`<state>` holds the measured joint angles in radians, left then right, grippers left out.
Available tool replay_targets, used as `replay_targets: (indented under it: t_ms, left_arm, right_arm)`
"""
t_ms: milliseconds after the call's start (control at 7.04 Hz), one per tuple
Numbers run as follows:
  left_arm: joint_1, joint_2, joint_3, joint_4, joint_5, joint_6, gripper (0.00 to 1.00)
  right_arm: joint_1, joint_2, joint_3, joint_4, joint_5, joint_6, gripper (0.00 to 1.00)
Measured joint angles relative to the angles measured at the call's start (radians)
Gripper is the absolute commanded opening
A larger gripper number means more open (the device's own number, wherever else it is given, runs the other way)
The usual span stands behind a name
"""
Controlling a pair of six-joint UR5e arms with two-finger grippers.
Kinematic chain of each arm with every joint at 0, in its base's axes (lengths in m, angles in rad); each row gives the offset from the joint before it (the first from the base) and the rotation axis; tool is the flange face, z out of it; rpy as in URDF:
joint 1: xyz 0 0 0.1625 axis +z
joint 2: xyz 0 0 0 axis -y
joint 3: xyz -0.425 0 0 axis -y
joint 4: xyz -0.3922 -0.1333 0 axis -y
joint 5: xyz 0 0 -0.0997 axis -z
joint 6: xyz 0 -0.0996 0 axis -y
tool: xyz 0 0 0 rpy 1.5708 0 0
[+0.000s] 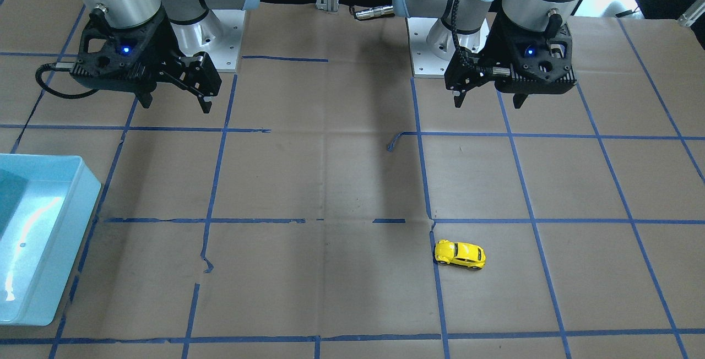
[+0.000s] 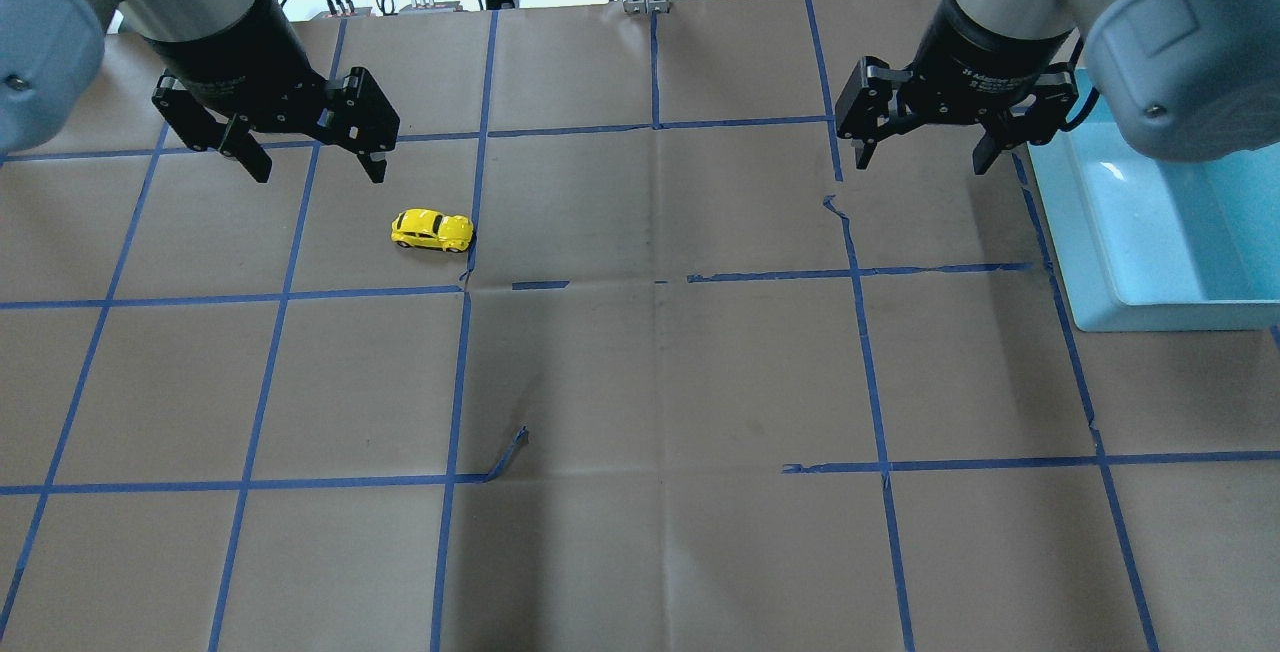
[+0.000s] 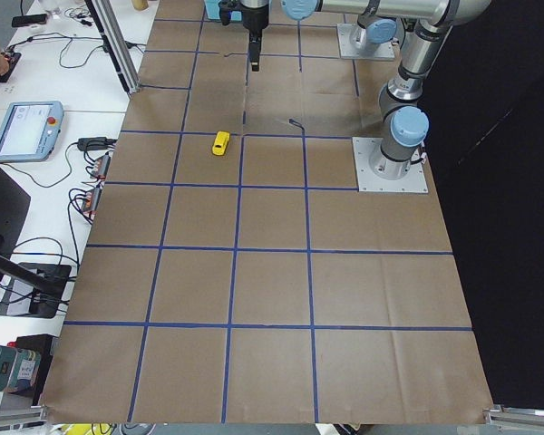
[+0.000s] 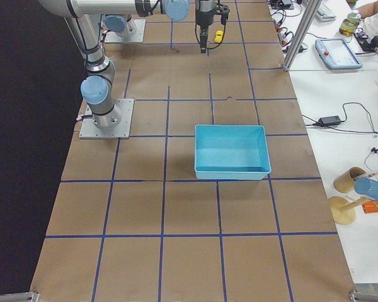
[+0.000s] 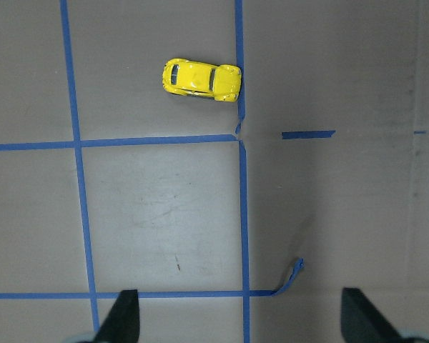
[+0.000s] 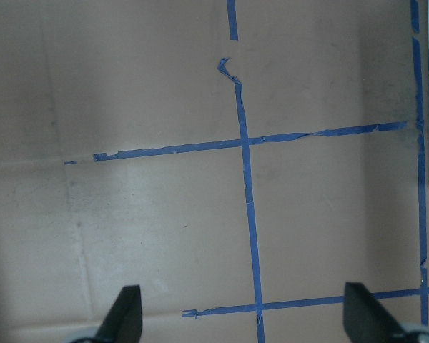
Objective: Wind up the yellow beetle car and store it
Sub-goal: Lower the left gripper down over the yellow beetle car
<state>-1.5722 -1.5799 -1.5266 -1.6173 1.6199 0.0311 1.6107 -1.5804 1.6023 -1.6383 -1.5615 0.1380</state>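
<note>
Finishes: yellow beetle car [image 1: 460, 255] glossy body, blk wheels; table cover [image 2: 660, 382] matt brown paper, creased, w/ blue tape lines [image 2: 265, 387]; bin [image 4: 232, 173] smooth shiny lt-blue plastic; left gripper [image 2: 320, 175] & right gripper [image 2: 923, 164] matt blk.

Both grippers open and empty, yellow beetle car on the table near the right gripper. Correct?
No. The yellow beetle car sits near the left gripper, not the right gripper; the overhead view shows it. Both grippers are open and empty, and the car is on the table.
</note>
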Motion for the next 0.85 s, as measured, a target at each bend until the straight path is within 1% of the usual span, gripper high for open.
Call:
replay_targets:
  t_ms: [426,568,852]
  left_arm:
    - [0.005,0.004,-0.020,0.008,-0.006,0.063,0.98]
    - [0.009,-0.011,-0.021,0.020,-0.012,0.160,0.98]
    - [0.017,-0.079,-0.039,0.059,-0.024,0.509,0.98]
  right_arm:
    - [0.000,0.002,-0.005,-0.001,0.000,0.000,1.00]
    - [-0.001,0.002,-0.006,0.000,0.000,0.000,1.00]
    - [-0.001,0.001,-0.005,0.000,0.000,0.000,1.00]
